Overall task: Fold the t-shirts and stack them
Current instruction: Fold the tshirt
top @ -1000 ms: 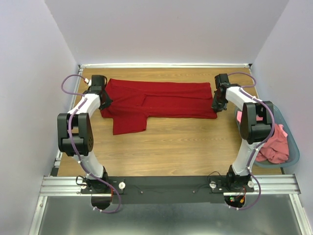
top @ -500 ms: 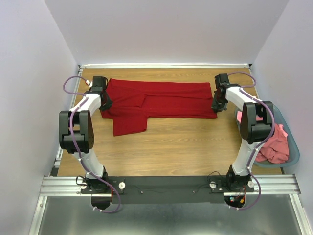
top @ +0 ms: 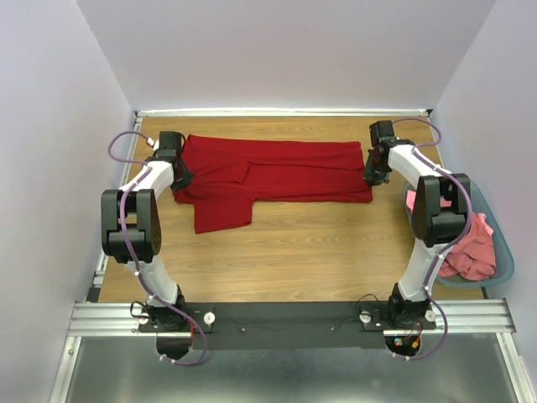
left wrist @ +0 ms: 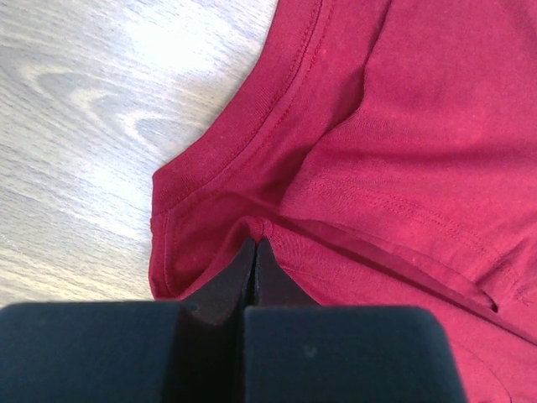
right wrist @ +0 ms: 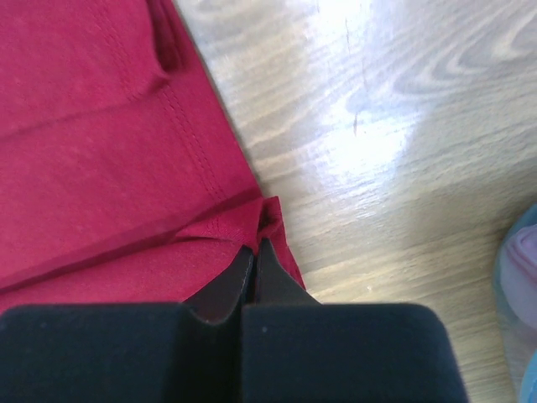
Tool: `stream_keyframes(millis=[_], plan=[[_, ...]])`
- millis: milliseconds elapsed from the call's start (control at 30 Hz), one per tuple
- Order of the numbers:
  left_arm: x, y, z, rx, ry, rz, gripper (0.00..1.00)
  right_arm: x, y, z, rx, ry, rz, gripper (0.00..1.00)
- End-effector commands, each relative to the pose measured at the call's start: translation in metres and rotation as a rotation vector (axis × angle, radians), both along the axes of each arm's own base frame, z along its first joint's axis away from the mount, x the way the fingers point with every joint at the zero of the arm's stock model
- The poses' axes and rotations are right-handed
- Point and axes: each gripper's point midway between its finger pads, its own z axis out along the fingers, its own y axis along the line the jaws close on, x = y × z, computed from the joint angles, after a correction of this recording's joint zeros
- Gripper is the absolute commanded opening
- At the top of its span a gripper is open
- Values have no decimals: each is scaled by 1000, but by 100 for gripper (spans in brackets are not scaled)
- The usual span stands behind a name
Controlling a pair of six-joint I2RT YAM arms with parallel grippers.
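Note:
A dark red t-shirt (top: 277,172) lies stretched sideways across the far half of the wooden table, one sleeve (top: 222,211) hanging toward me. My left gripper (top: 179,174) is at its left end, by the collar. In the left wrist view that gripper (left wrist: 254,243) is shut, pinching a small fold of the red t-shirt (left wrist: 403,143). My right gripper (top: 370,177) is at the shirt's right end. In the right wrist view it (right wrist: 256,244) is shut on the hem corner of the red t-shirt (right wrist: 92,143). Salmon-pink t-shirts (top: 471,248) lie crumpled at the right.
A grey-blue plastic basket (top: 506,252) holds the pink shirts at the table's right edge, close beside the right arm; its rim (right wrist: 530,369) shows in the right wrist view. White walls close in the table on three sides. Bare wood (top: 319,252) lies between shirt and arm bases.
The right gripper has shifted slightly toward the far wall with the hem corner. The left wrist edged a little lower early on. Both stay shut on the shirt.

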Motion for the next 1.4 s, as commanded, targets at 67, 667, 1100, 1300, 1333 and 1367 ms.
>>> stream_keyframes(millis=[67, 667, 1100, 1300, 1333, 1367], plan=[[-2, 16, -7, 40, 8, 56, 6, 12, -1, -6, -9, -3, -9, 9], [-83, -29, 56, -6, -145, -72, 98, -26, 120, 92, 231, -233, 258, 83], [-137, -55, -21, -90, -18, -47, 80, -99, 318, 54, 712, -178, 534, 67], [-138, -51, -42, -45, 48, -53, 69, -111, 365, 24, 758, -107, 561, 60], [-139, -51, -44, -46, 56, -54, 66, -114, 370, 19, 759, -94, 558, 59], [-139, -52, -44, -49, 55, -57, 62, -116, 372, 7, 750, -68, 548, 57]])
